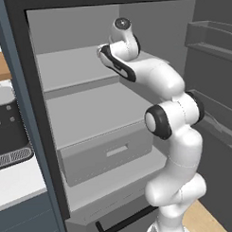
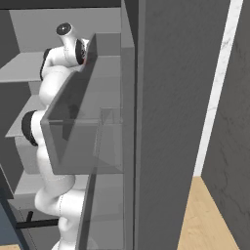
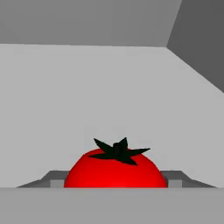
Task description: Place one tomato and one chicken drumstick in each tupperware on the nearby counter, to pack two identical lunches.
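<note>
Although the arm (image 1: 171, 135) reaches deep into the open refrigerator (image 1: 88, 90), its wrist bent over the upper shelf (image 1: 73, 67), the left base view hides the fingers behind the hand itself. The hand view places the tomato (image 3: 116, 170) directly between the two finger tips (image 3: 175, 180), which stand at either flank of the fruit, stem uppermost, resting on the pale shelf floor. The tips appear close against its sides, but whether they press it or merely bracket it cannot be told; the grasp is judged in progress rather than secured. The posture is consistent with a downward approach from above, suited to a round item that would roll if nudged. The lower drawer (image 1: 107, 153) is closed, contents unseen. The door bin (image 2: 83, 127) in the right base view appears to hold nothing. The counter (image 1: 18, 180) lies at the left edge, beside a grey appliance (image 1: 9, 126).
</note>
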Controlling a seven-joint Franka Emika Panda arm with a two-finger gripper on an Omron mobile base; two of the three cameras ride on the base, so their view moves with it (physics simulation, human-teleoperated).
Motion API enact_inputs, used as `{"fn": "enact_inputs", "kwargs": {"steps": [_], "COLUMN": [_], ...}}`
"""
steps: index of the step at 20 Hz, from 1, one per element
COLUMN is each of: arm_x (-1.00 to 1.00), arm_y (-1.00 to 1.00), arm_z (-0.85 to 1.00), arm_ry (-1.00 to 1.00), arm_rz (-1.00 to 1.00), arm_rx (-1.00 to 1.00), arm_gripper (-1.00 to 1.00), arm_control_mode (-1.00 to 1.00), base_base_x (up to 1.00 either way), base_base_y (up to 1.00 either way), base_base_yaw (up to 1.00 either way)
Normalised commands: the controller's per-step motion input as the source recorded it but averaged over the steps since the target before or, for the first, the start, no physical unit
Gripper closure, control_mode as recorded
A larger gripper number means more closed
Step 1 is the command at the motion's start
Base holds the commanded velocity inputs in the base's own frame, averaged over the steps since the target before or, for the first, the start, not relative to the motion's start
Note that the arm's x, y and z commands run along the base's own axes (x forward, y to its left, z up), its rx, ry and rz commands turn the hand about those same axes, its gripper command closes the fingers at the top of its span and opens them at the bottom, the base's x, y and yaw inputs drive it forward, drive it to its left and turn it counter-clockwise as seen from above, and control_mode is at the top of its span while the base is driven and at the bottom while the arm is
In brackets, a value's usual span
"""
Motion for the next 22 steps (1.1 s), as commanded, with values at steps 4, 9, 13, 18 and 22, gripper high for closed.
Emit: {"fn": "enact_inputs", "kwargs": {"steps": [4,9,13,18,22], "arm_x": [0.02,-0.75,-1.00,-1.00,-1.00], "arm_y": [0.00,0.18,0.42,0.29,0.29], "arm_z": [-0.06,-0.12,0.16,0.52,0.58], "arm_ry": [-0.02,-0.14,-0.43,-0.12,0.03], "arm_rz": [0.00,0.01,0.00,0.00,0.00], "arm_rx": [0.00,0.00,0.00,0.05,0.07], "arm_gripper": [1.00,1.00,1.00,1.00,1.00], "arm_control_mode": [-1.00,-1.00,-1.00,-1.00,-1.00], "base_base_x": [0.00,0.00,0.00,0.00,0.00], "base_base_y": [0.00,0.00,0.00,0.00,0.00], "base_base_yaw": [0.00,0.00,0.00,0.00,0.00]}}
